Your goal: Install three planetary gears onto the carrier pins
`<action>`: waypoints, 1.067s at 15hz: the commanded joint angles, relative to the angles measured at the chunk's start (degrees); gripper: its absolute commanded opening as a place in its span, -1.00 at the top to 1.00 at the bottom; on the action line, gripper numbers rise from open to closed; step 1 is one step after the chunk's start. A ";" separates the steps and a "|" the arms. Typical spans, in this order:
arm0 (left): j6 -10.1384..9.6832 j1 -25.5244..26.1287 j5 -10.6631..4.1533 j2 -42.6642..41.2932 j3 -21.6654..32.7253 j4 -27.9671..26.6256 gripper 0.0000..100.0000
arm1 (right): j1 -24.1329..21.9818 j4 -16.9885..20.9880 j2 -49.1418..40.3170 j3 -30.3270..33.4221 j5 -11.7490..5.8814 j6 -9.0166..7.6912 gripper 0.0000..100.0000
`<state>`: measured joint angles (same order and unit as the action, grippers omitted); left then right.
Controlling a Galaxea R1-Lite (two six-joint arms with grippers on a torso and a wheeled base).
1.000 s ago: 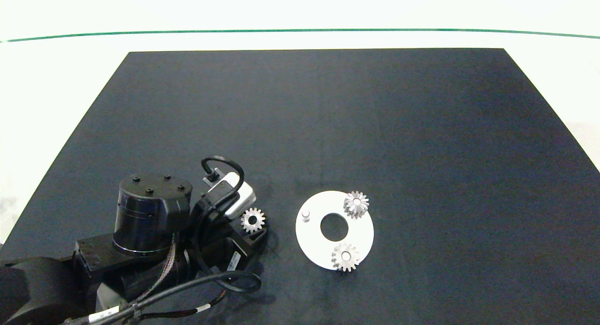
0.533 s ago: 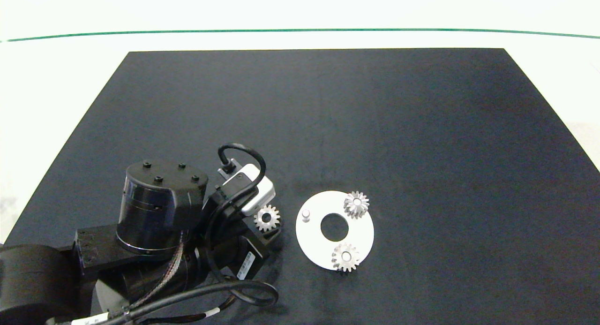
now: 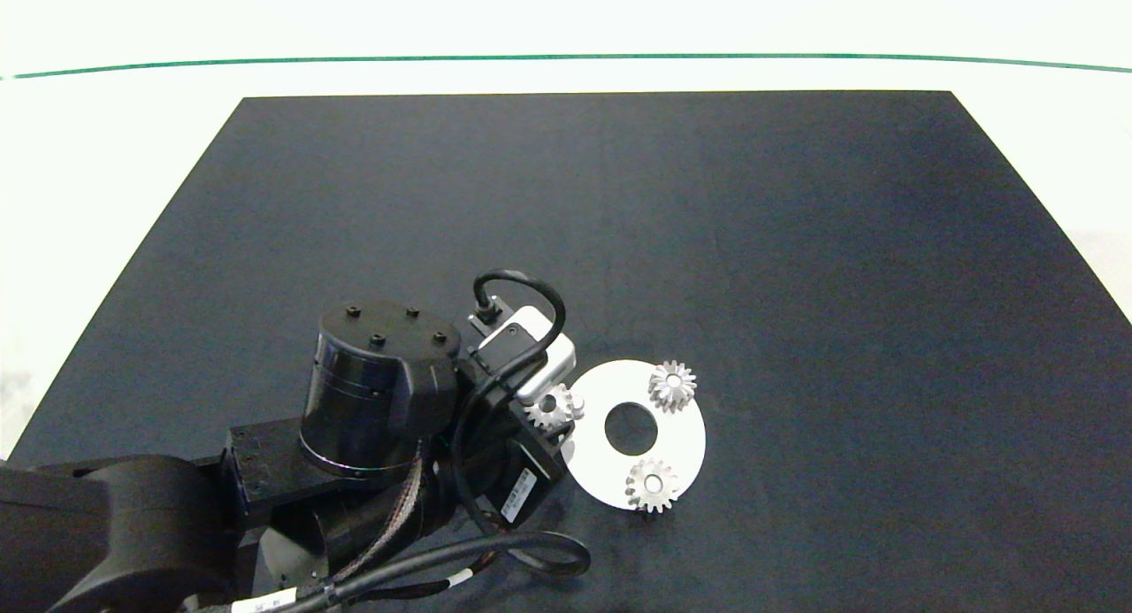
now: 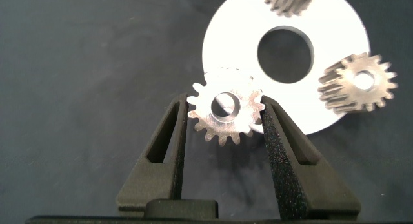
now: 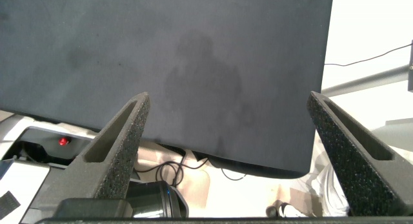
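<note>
A dark mat covers the pale counter [image 3: 106, 153], and on it lies the white disc [image 3: 685, 432]. Two planetary gears already sit on their carrier pins, one at 1 o'clock [image 3: 672, 386] and one at 6 o'clock [image 3: 653, 485] on the disc. The third gear [image 3: 550, 408] is clamped between the fingers of the left gripper [image 4: 224, 121], which has carried it rightward over the last second, from well apart to the disc's 9 o'clock edge. The last bare pin [image 3: 577, 406] now shows just beside the gear, and in the wrist view through its bore. Only lowering and release seem left. The right gripper [image 5: 232, 108] hangs off the mat, fingers spread wide and empty
</note>
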<state>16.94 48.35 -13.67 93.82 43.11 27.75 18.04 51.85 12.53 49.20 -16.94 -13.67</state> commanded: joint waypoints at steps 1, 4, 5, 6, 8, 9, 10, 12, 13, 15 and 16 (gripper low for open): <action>0.11 0.43 -0.13 1.89 0.58 0.29 0.74 | -0.02 0.36 0.12 -0.07 -0.02 -0.22 -1.00; 0.02 1.05 -0.13 2.86 2.42 0.29 0.74 | -0.02 0.36 0.12 -0.07 -0.02 -0.22 -1.00; 0.02 1.05 -0.13 2.95 2.77 0.29 0.74 | -0.02 0.36 0.12 -0.07 -0.02 -0.22 -1.00; 0.02 1.05 -0.13 2.95 2.86 0.29 0.74 | -0.02 0.36 0.12 -0.07 -0.11 -0.22 -1.00; 0.02 1.05 -0.13 2.95 2.86 0.20 0.74 | -0.02 0.36 0.12 -0.07 -0.02 -0.22 -1.00; -0.07 1.05 -0.13 2.95 2.86 0.29 0.74 | -0.02 0.36 0.12 -0.07 -0.02 -0.22 -1.00; -0.07 1.05 -0.13 3.30 2.86 0.29 0.74 | -0.02 0.36 0.12 -0.07 -0.11 -0.22 -1.00; -0.07 1.13 -0.13 3.56 3.12 0.47 0.74 | 0.06 0.36 -0.05 -0.16 -0.11 -0.22 -1.00; -0.07 1.13 -0.13 3.92 3.30 1.52 0.74 | 0.06 0.54 -0.49 -0.42 -0.11 -0.22 -1.00; 0.02 0.96 -0.13 3.92 3.39 1.96 0.74 | 0.06 0.45 -0.05 -0.16 -0.02 -0.22 -1.00; 0.02 0.96 -0.13 3.83 3.12 1.96 0.74 | 0.06 0.36 0.12 -0.16 -0.11 -0.22 -1.00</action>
<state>16.86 49.34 -13.71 97.60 46.36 29.55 18.10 51.90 12.40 48.95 -16.90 -13.78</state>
